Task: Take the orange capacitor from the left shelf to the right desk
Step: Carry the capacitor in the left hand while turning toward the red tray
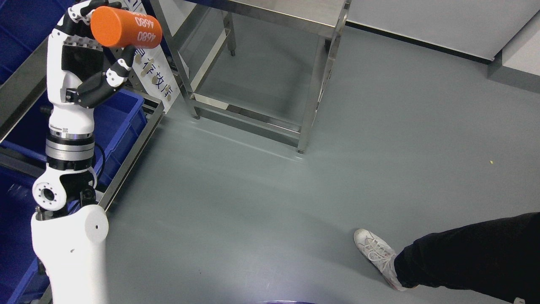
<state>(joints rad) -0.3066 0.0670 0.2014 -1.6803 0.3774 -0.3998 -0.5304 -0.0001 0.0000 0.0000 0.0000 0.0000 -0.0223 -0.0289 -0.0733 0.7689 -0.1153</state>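
1. the left hand [99,50] is gripping the orange capacitor [125,27], fingers curling over its top and the thumb pressing from below, so the hand is pinching it on both sides.
2. the capacitor is lying on its side in that grip, raised in the air near the picture's top left, out in front of the shelf [126,164] and touching nothing else.
3. white digits are showing on its side, seen upside down from the head view.
4. judging by this, the pick from the shelf is done: the capacitor is clear of the bins and riding in the hand.
5. what is left is the carry to the right and the setting down; the steel desk [320,25] is standing to the right of the hand, and only its front edge and legs are showing, so its top cannot be judged.
6. blue bins [122,114] are sitting along the shelf behind the arm; the nearest one is showing only its wall and rim, so whether anything is inside cannot be told.
7. a white label [158,82] with printed characters is hanging at the shelf's end, just under the capacitor.
8. a person's leg [468,257] and white shoe [377,255] are standing on the floor at lower right, well apart from the arm.
9. the right arm is not showing.
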